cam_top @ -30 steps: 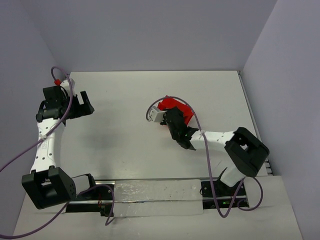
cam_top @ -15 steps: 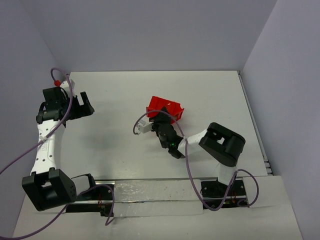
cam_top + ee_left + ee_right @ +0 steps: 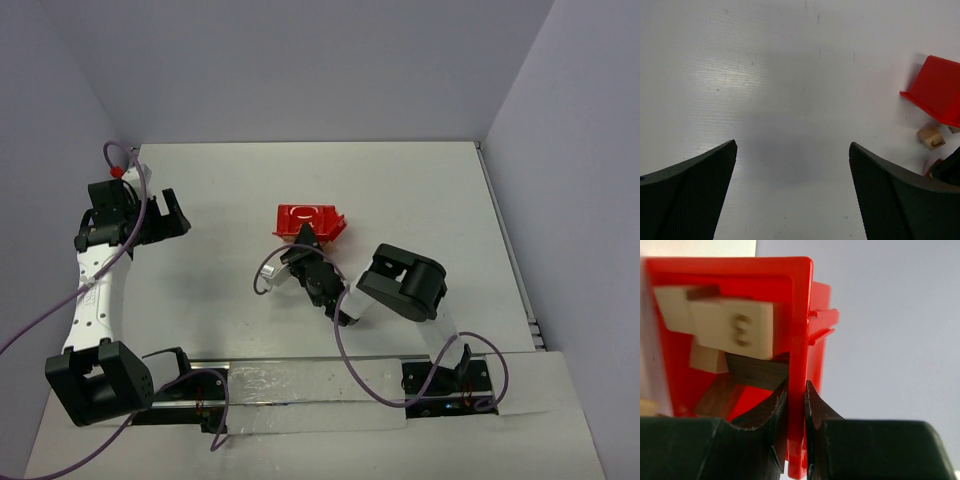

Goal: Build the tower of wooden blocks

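Blocks of wood (image 3: 732, 327) crowd the tipped red bin (image 3: 801, 300), its wall pinched by the right gripper (image 3: 796, 390), likely to pour them out. The left gripper (image 3: 792, 146) hangs spread wide, apparently waiting.

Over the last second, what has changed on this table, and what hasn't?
The right gripper, clamped on a wall of the red bin, has moved the bin steadily leftward in the overhead view, closer to the other arm's side. Nothing was newly picked up or let go. The left gripper stays open and almost where it was, far over on the left.
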Controlling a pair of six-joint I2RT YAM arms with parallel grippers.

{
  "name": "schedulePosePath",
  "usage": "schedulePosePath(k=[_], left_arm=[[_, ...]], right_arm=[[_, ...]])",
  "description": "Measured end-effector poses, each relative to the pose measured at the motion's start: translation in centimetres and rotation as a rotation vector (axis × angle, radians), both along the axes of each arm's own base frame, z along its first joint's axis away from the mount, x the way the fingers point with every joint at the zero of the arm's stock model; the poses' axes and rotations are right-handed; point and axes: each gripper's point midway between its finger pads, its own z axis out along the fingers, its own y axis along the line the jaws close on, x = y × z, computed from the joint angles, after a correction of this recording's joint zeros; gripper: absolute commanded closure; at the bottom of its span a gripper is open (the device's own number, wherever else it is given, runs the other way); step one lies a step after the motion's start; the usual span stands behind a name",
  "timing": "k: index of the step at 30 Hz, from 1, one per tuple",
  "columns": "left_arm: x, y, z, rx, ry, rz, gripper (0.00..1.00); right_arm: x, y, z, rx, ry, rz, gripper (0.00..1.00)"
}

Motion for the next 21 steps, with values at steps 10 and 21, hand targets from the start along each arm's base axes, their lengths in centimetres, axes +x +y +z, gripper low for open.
schedulePosePath(k=[10, 21], left_arm=[[0.0, 0.1, 0.0, 0.0, -0.001, 0.002, 0.01], [0.2, -0.1, -0.6, -0.011, 0.021, -0.004, 0.01]], right_arm=[[0.1, 1.7, -1.5, -0.137, -0.084, 0.044, 1.0], [0.9, 1.4, 0.7, -0.04, -0.06, -0.024, 1.0]])
